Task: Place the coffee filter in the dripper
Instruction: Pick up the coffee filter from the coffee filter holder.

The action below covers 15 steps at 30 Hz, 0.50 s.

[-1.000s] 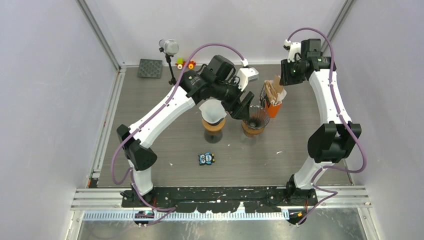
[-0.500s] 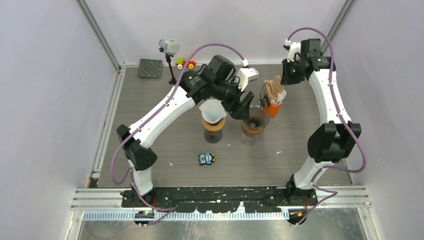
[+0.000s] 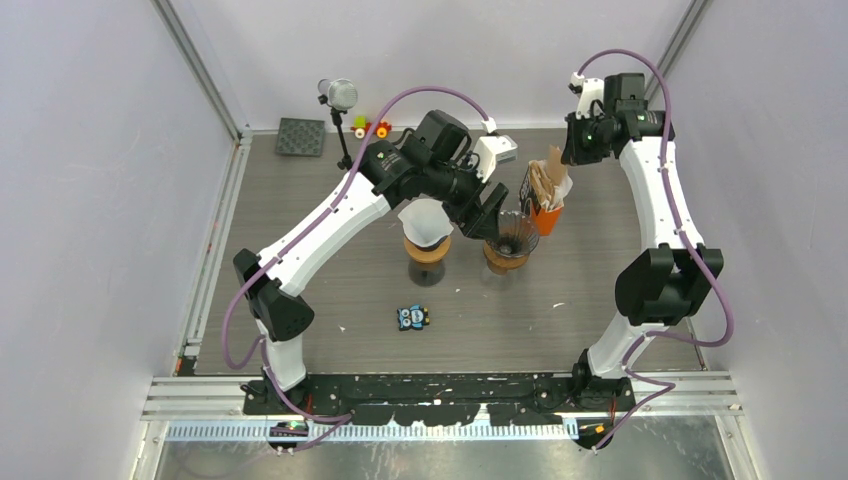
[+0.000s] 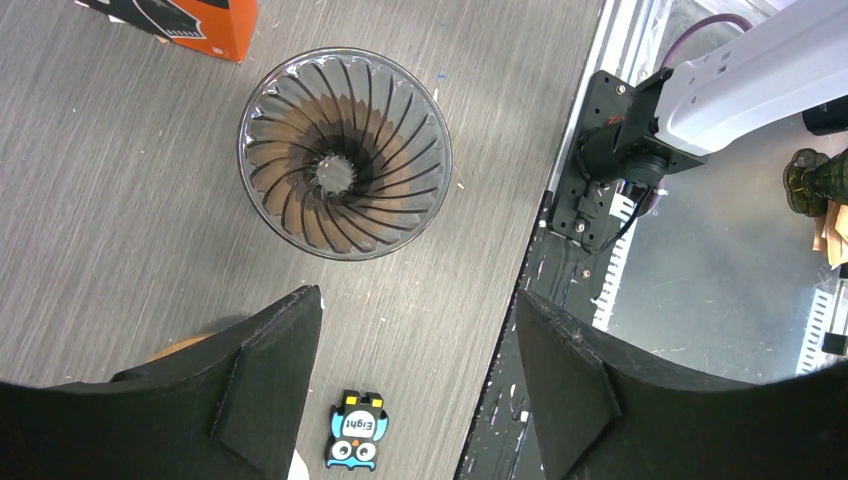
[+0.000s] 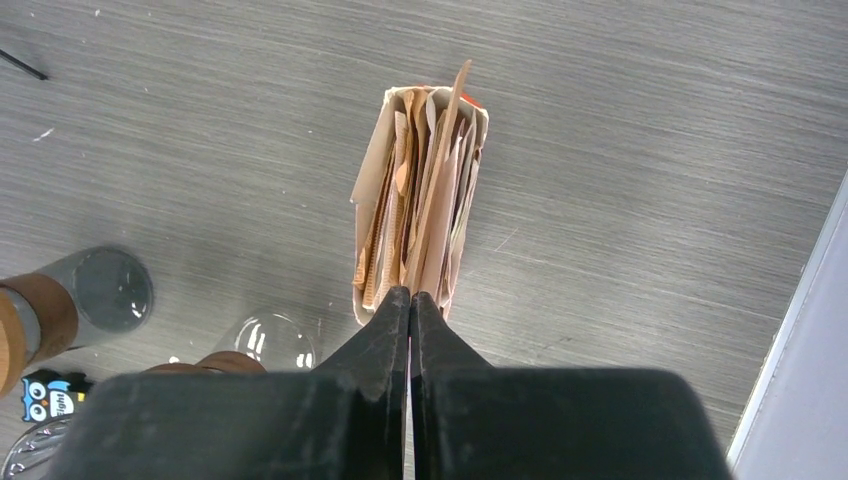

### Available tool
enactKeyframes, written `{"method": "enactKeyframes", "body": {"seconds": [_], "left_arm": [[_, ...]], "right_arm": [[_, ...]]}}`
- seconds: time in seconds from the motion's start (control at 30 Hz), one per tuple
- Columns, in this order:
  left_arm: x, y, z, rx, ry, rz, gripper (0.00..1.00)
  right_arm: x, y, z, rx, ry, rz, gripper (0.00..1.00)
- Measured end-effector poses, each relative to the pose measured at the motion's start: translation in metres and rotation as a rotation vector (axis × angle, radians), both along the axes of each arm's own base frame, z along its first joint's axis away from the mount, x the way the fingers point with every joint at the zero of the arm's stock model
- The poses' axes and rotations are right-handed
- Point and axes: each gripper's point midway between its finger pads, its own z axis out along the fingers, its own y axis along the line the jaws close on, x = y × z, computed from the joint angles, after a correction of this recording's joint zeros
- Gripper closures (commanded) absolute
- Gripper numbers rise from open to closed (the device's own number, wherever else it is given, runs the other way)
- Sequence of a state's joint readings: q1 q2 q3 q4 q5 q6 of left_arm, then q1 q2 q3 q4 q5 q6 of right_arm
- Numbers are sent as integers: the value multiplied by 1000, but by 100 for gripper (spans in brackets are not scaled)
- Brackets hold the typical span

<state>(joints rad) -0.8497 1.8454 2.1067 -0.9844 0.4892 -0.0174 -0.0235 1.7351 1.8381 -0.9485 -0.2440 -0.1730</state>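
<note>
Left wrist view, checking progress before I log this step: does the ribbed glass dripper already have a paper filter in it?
No, the dripper shows bare glass ribs all the way down to its centre hole, with no paper inside.

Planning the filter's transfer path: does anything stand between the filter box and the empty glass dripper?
No. The left pincer hangs open above the glass dripper, overlapping its left rim in the top view. Nothing visible lies between the dripper and the filter box.

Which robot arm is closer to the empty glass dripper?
Left. The left gripper hangs open just over the glass dripper; the right gripper is farther away, shut above the filter box.
</note>
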Motion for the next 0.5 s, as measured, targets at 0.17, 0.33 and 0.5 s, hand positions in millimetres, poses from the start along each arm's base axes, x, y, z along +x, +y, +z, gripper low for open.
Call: {"method": "enactKeyframes", "body": {"seconds": [0.17, 0.33, 0.5], "left_arm": [[0, 0, 0, 0, 0, 0, 27], [0, 0, -1, 2, 2, 0, 27], [0, 0, -1, 2, 2, 0, 27]], "right_arm": [[1, 2, 4, 9, -9, -1, 98], [1, 3, 4, 13, -8, -3, 99], [0, 9, 4, 33, -3, 11, 99]]}}
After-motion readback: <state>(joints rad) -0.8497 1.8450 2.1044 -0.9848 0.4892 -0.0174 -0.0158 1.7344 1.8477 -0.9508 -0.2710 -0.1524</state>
